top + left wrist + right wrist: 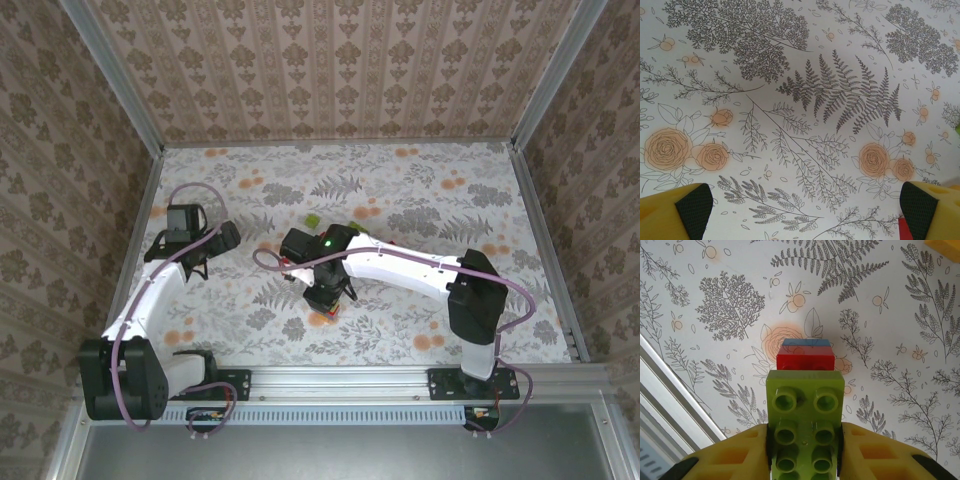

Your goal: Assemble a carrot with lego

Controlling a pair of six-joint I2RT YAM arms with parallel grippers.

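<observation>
Floral tabletop, mid-assembly: I am pinching a light green brick (805,410) between the yellow fingers of my right gripper (805,445), its studs facing the wrist camera, over the middle of the flowered table (430,190). A red brick (805,361) and a blue brick (806,342) are showing just past its far end; whether they are joined to it I cannot tell. My left gripper (807,212) is hovering over the table's left side, fingers spread wide, holding nothing. A second green brick (313,220) is lying loose just beyond my right wrist.
</observation>
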